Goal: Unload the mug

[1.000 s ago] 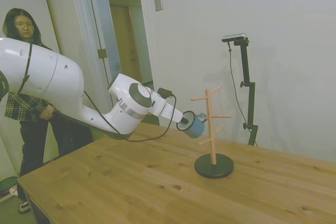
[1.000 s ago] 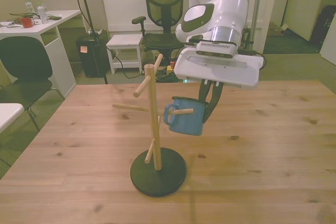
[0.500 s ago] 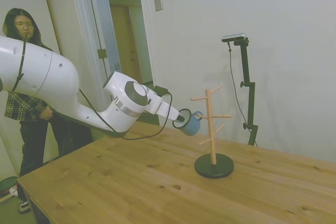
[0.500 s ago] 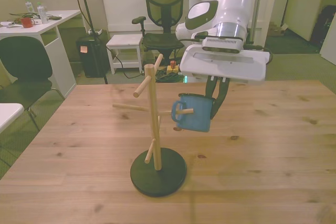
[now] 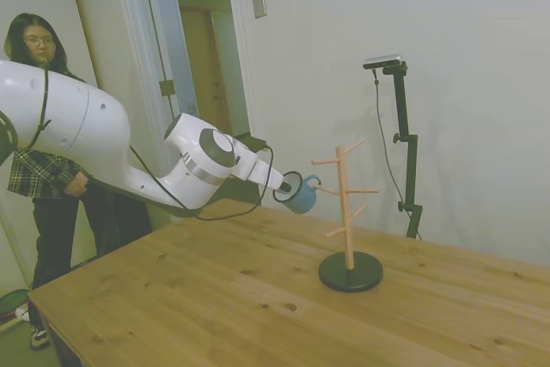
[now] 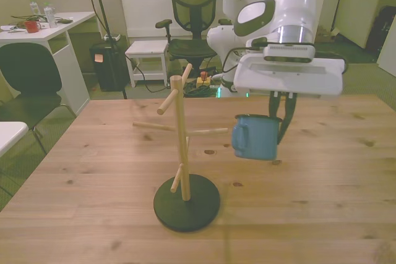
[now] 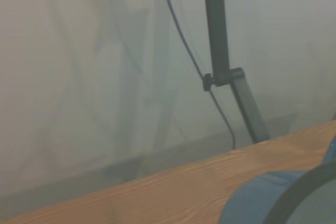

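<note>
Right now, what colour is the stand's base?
Black; the stand's base shows best in the front view.

Peg stand (image 6: 184, 164) upright mid-table (image 6: 322, 202), only obstacle; pegs jut sideways. Mug (image 6: 255, 137) in gripper (image 6: 276, 129) clear of peg tips, above table. Remaining tabletop open.

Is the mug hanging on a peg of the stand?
No, the gripper holds the mug in the air, clear of the peg tip of the stand in the front view.
</note>
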You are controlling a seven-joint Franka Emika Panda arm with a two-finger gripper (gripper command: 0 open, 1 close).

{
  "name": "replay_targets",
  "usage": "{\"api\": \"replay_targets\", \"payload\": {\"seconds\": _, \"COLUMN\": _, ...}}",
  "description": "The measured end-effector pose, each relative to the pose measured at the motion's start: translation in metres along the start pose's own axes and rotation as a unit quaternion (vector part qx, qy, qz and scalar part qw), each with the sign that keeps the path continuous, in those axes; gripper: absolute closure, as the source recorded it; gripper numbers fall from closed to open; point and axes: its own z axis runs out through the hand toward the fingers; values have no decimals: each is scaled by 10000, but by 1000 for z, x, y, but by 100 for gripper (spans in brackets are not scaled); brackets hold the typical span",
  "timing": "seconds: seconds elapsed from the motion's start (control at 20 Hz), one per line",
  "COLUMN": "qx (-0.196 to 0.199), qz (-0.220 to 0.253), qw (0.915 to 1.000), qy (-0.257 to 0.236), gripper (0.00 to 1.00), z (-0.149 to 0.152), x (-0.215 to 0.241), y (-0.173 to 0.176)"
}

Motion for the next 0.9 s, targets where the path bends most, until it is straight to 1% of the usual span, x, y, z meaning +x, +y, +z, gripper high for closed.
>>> {"api": "replay_targets", "payload": {"seconds": 0.1, "qx": -85, "qz": -93, "qw": 9992, "qy": -389, "gripper": 100, "z": 0, "x": -27, "y": -14}}
{"api": "replay_targets", "payload": {"seconds": 0.2, "qx": -160, "qz": -239, "qw": 9966, "qy": -769, "gripper": 100, "z": -10, "x": -55, "y": -29}}
{"api": "replay_targets", "payload": {"seconds": 0.35, "qx": -429, "qz": -526, "qw": 9893, "qy": -1294, "gripper": 100, "z": -30, "x": -82, "y": -41}}
{"api": "replay_targets", "payload": {"seconds": 0.5, "qx": -792, "qz": -898, "qw": 9768, "qy": -1775, "gripper": 100, "z": -44, "x": -87, "y": -34}}
{"api": "replay_targets", "payload": {"seconds": 0.7, "qx": -1125, "qz": -1384, "qw": 9554, "qy": -2355, "gripper": 100, "z": -69, "x": -70, "y": -12}}
{"api": "replay_targets", "payload": {"seconds": 0.8, "qx": -1292, "qz": -1586, "qw": 9458, "qy": -2522, "gripper": 100, "z": -77, "x": -55, "y": 2}}
{"api": "replay_targets", "payload": {"seconds": 0.9, "qx": -1500, "qz": -1680, "qw": 9389, "qy": -2603, "gripper": 100, "z": -75, "x": -43, "y": 21}}
